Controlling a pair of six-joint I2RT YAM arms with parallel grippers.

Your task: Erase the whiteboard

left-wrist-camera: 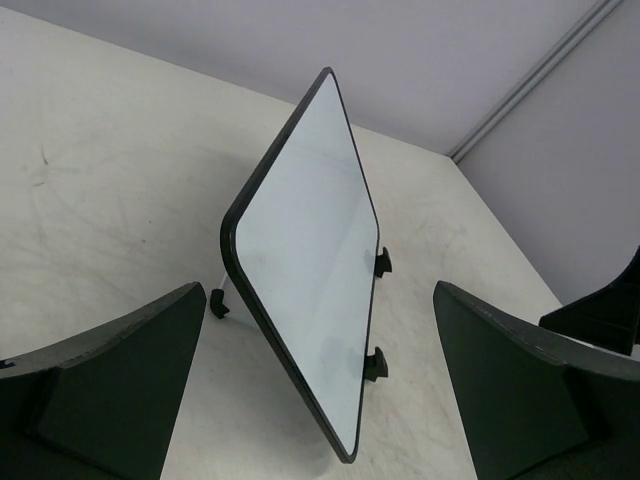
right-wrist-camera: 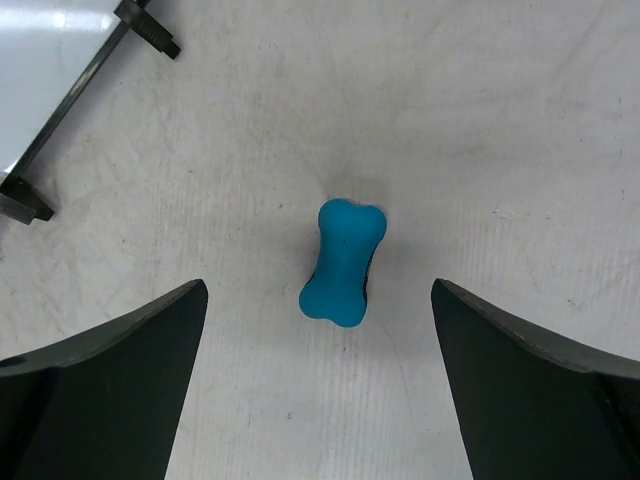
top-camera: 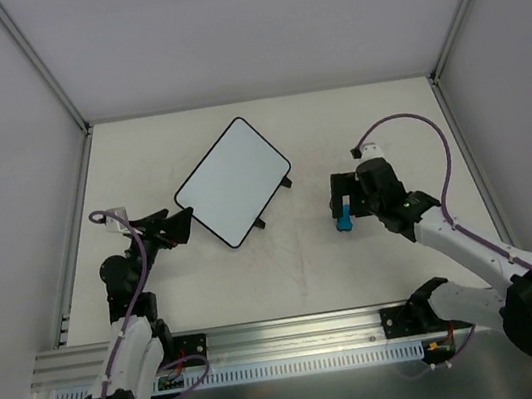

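Observation:
The whiteboard (top-camera: 233, 182) lies at an angle on the table, white and blank, with a thin black rim and small black feet. My left gripper (top-camera: 185, 224) stands open just off its near-left corner. In the left wrist view that corner of the whiteboard (left-wrist-camera: 310, 250) sits between the spread fingers of the left gripper (left-wrist-camera: 320, 290), touching neither. A blue bone-shaped eraser (top-camera: 344, 217) lies to the board's right. My right gripper (right-wrist-camera: 320, 290) hangs open over the eraser (right-wrist-camera: 343, 262), its fingers well apart from it. A corner of the whiteboard (right-wrist-camera: 45, 60) shows at the top left.
The pale table (top-camera: 336, 128) is walled by white panels with metal posts (top-camera: 37, 64) at the back corners. A slotted aluminium rail (top-camera: 289, 343) runs along the near edge by the arm bases.

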